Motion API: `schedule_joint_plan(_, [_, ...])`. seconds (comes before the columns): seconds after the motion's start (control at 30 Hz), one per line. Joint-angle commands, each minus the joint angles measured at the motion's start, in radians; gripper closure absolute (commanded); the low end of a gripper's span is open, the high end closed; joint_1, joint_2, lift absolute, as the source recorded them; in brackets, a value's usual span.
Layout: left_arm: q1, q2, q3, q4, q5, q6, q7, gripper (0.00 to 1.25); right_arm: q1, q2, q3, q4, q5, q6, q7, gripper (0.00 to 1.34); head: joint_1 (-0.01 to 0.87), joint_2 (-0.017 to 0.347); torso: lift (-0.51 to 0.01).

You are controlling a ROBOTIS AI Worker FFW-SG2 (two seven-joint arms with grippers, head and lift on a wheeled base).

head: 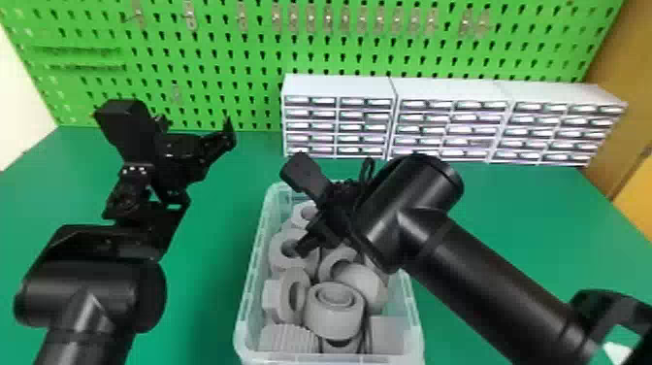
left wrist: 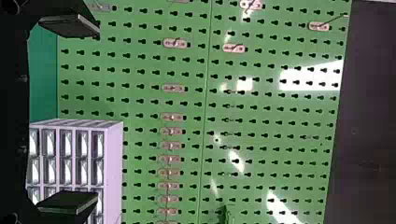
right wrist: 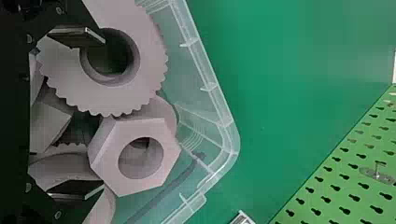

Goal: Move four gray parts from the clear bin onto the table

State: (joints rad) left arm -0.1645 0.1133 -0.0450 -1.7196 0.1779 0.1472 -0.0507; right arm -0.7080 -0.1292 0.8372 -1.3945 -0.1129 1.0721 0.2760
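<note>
Right gripper: you have its fingers apart inside the rim of the bin, with neither clamped on a part. Note the governing relation: the gear lies beneath one finger, whose tip is at the bore; the nut lies ahead of the fingertips, toward the other finger. Both bores face the wrist camera, so each part's axis runs roughly along your approach. You cannot tell from these views whether the fingertip is inside the gear's bore or just above it.

The right arm is the nearer one. It enters from the right, crosses over the bin and slopes its gripper down and leftward into the far half. The left gripper is outside the bin, to the left of the right gripper, raised and facing the pegboard, fingers apart on nothing.

For the pick, your likely choice is the gear's wall, one finger in the bore and one outside, or the nut across two flats. Check clearance first: a finger could catch the gear's teeth or press on neighbouring parts. Then lift above the rim before you traverse to the table.
</note>
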Motion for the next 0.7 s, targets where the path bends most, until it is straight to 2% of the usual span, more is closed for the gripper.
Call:
schedule_joint_plan(0.0, [-0.001, 0.002, -0.001, 0.0, 0.0, 0.0, 0.0, 0.06, -0.005, 0.002, 0.006, 0.002, 0.004, -0.006, 0.0, 0.22, 0.686, 0.026, -0.05])
schedule_joint_plan(0.43, [0.005, 0.003, -0.003, 0.0, 0.0, 0.0, -0.001, 0.06, 0.008, 0.005, 0.02, 0.052, -0.007, -0.049, -0.003, 0.22, 0.686, 0.026, -0.05])
schedule_joint_plan(0.67, [0.003, 0.003, -0.003, -0.002, 0.002, 0.0, -0.005, 0.06, 0.013, 0.013, 0.019, 0.055, -0.007, -0.049, -0.057, 0.22, 0.686, 0.026, -0.05])
